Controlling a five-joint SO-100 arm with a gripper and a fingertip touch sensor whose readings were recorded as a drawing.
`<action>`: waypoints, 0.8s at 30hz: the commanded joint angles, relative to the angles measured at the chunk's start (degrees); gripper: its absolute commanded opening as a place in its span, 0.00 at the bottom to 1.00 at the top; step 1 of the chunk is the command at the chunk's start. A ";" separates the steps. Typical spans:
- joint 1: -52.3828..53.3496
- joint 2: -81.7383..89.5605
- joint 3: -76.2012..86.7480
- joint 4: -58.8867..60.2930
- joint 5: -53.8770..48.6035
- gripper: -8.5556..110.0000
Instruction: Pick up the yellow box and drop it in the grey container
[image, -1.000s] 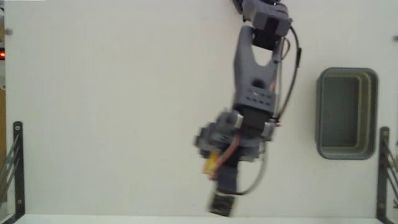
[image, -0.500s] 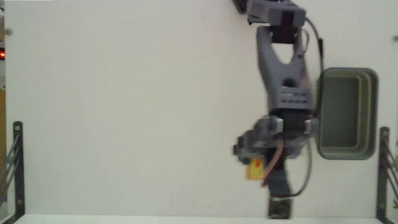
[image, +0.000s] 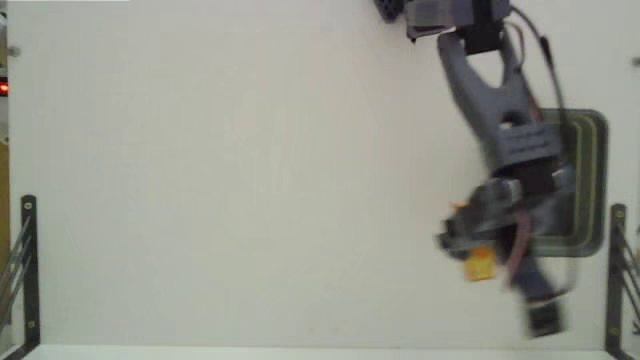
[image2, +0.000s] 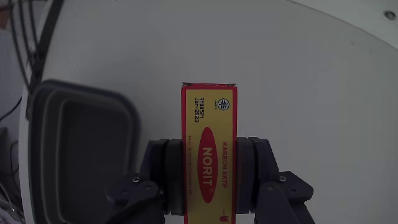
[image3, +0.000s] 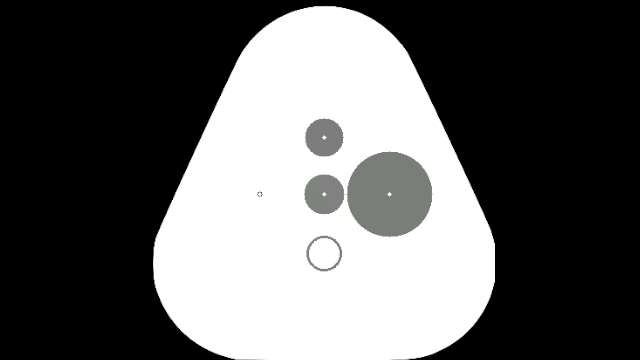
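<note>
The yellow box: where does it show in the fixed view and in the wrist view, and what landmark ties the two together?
Fixed view: the yellow box sits lower right, under the arm, just left of the grey container.
Wrist view: centre, upright, clamped by the gripper; red oval reads NORIT.
Shared landmark: the grey container, at the left in the wrist view.

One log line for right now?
gripper: shut on yellow box | box: airborne | grey container: empty, beside box | drop: pending

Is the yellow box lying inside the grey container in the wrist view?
No, the yellow box is held between the gripper fingers, above the white table, with the grey container beside it.
</note>
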 joint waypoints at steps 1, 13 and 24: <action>-4.00 6.10 1.61 -1.50 0.26 0.41; -13.93 9.65 7.70 -4.03 0.26 0.41; -19.47 11.63 11.09 -5.44 0.26 0.41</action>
